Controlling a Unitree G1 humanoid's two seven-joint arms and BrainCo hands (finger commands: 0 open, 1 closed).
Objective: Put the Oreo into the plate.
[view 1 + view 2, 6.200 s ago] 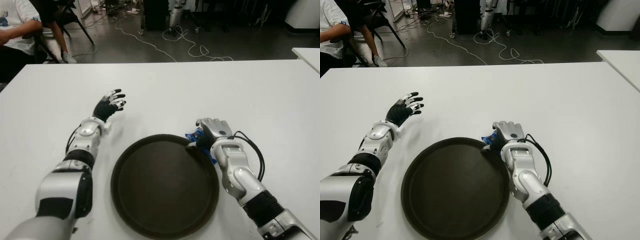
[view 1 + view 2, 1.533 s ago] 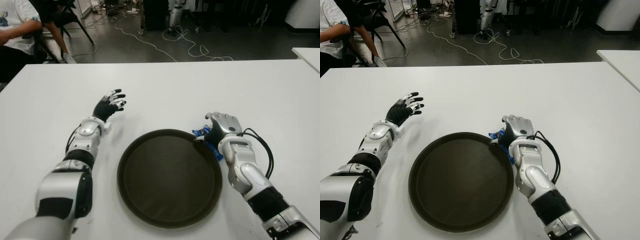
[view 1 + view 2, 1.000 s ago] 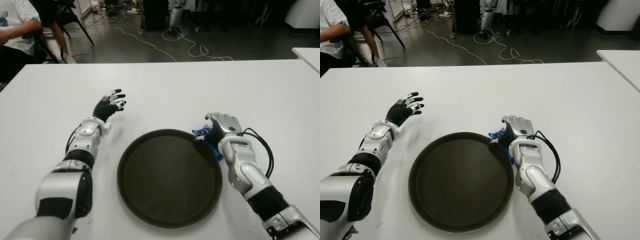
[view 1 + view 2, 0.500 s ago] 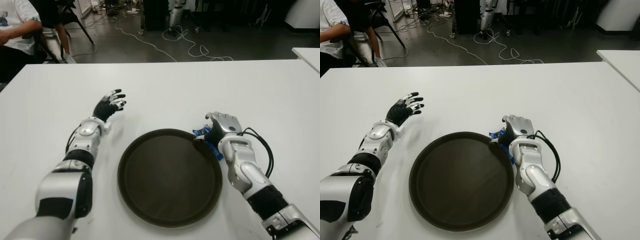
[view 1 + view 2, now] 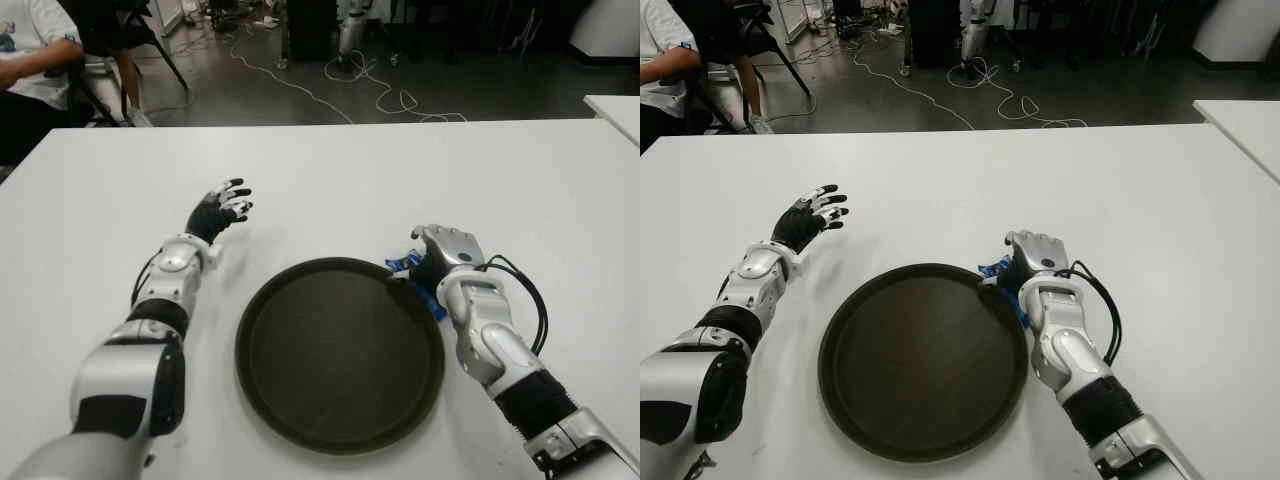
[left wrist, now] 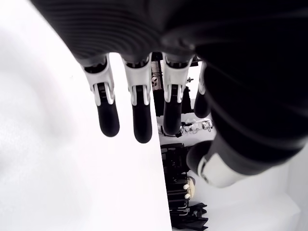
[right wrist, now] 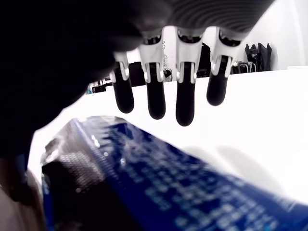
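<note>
One packet, one hand over it, right of centre frame

The dark plate (image 5: 340, 355) fills the lower middle; the right hand (image 5: 447, 250), fingers loosely uncurled and gripping nothing, covers the blue Oreo packet (image 5: 412, 272) at the plate's upper-right rim, long axis slanting down-right; the left hand (image 5: 221, 209), open, shows upper left

Robotics lab; floor cables (image 5: 385, 98); white table (image 5: 330, 170)

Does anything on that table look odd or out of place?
Only the blue Oreo pack: it lies beside the plate's right rim, not in it, under the right hand. Left hand shows left of the plate.
</note>
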